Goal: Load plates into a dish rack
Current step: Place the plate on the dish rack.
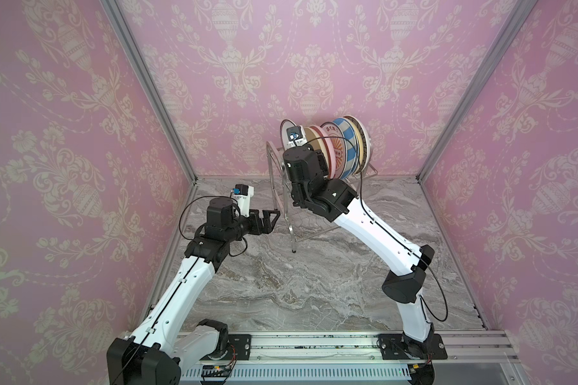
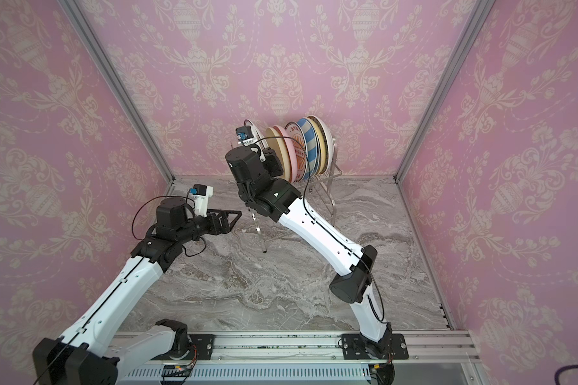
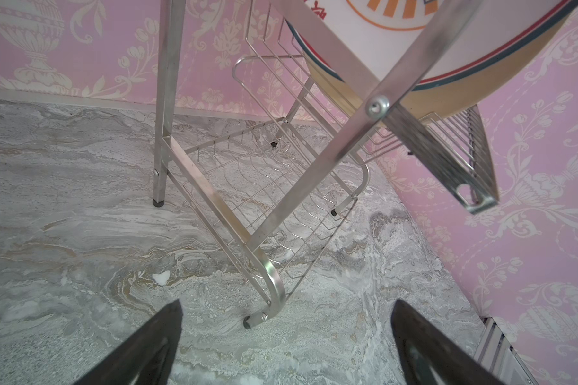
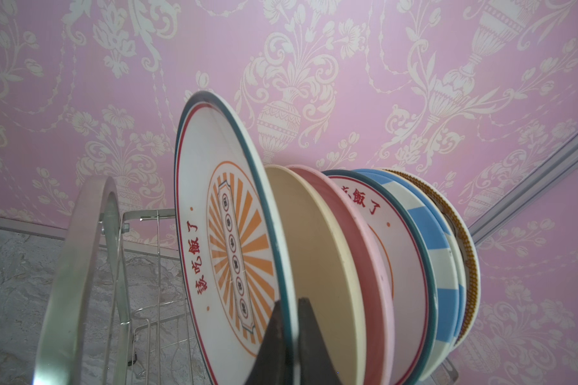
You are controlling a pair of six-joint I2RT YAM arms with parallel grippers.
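1. Right now the sunburst plate (image 4: 227, 240), white with orange rays, red characters and a dark teal rim, stands on edge at the near end of the row in the upper tier of the dish rack (image 4: 77, 266); its top rim rises above the neighbouring plates.
2. Whether its lower edge sits in a slot cannot be told, as the arm hides it.
3. Just behind it, also on edge and closely packed, come a cream plate (image 4: 314, 253), a pink plate (image 4: 356, 240), a second sunburst plate (image 4: 397, 253), a blue-white striped plate (image 4: 427, 230) and a brown-patterned plate (image 4: 461, 226); further rims at the far end are too crowded to separate.
4. The right tool (image 4: 291, 301) is clamped narrow on the sunburst plate's rim, one finger on the face and one on the back.
5. The rack stands on the grey marbled tabletop (image 1: 314, 283) near the back wall, its arched side frame just beside the held plate.
6. The left tool (image 3: 287, 301) is spread wide and holds nothing; it hovers above the tabletop near the rack's front leg, pointing at the lower tier.
7. Pink wallpaper (image 1: 80, 133) with a cream floral pattern closes in the scene on three sides.
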